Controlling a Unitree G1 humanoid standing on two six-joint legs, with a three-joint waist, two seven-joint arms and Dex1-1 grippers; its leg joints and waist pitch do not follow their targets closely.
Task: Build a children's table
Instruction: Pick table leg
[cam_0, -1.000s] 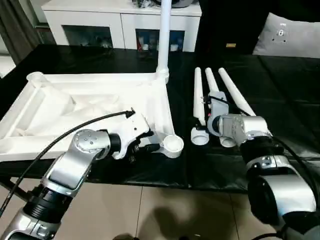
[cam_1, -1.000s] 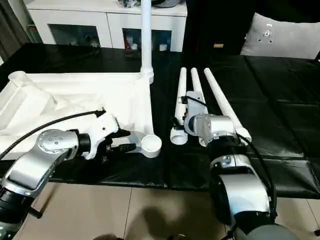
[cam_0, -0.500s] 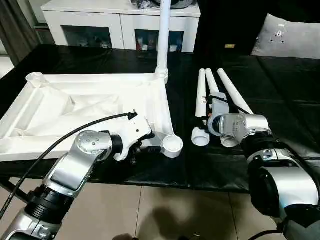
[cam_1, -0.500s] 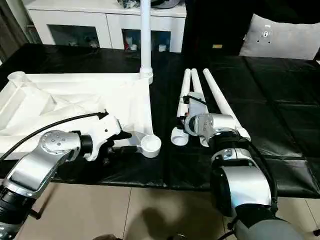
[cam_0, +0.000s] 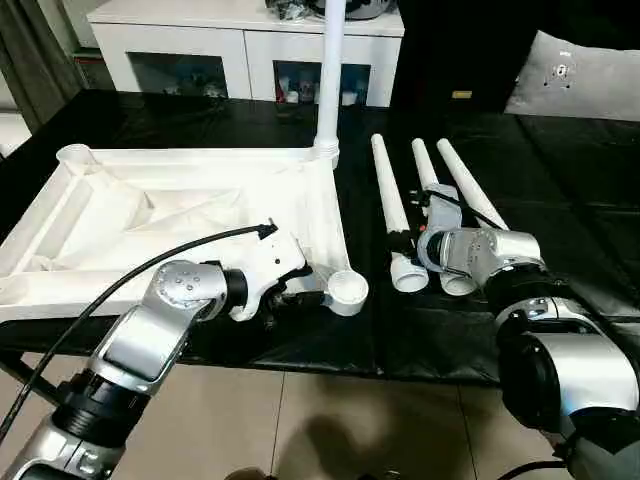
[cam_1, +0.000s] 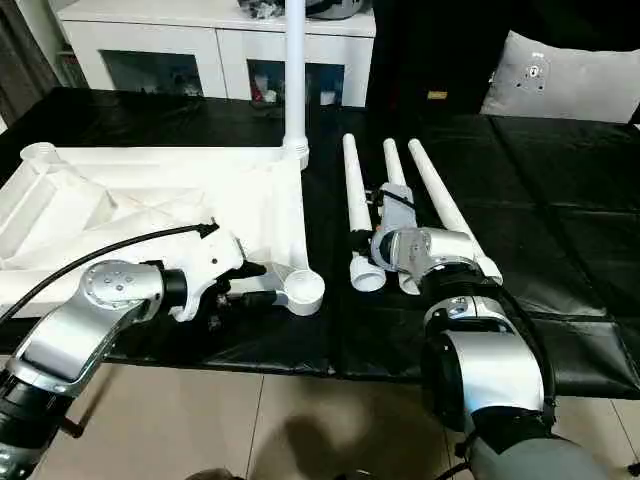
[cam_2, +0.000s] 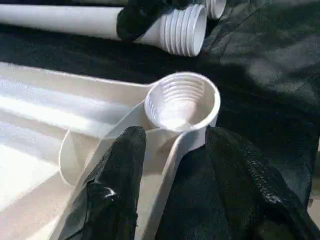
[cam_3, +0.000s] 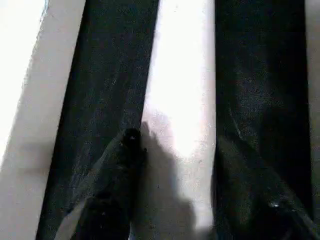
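The children's table top (cam_0: 190, 158) lies upside down, white and ribbed, on the black worktable. One leg (cam_0: 329, 70) stands upright in its far right corner socket. My left gripper (cam_2: 172, 132) is shut on the rib just behind the near right corner socket (cam_0: 347, 290), one finger on each side. Three legs lie to the right of the top. My right gripper (cam_0: 408, 243) is shut on the leftmost leg (cam_0: 385, 180) near its threaded end, and its fingers (cam_3: 125, 145) press both sides of the tube. The other two legs (cam_0: 465, 190) lie beside it.
The black worktable's front edge (cam_0: 330, 355) runs just below both grippers, with tiled floor beneath. A white cabinet (cam_0: 240, 40) stands behind the table, and a grey cushion (cam_0: 580, 75) sits at the far right. A black cable (cam_0: 150, 265) arcs over my left forearm.
My right gripper has closed on the leftmost lying leg. That leg's far end has swung left, away from the other two. The left gripper has kept its hold on the corner.
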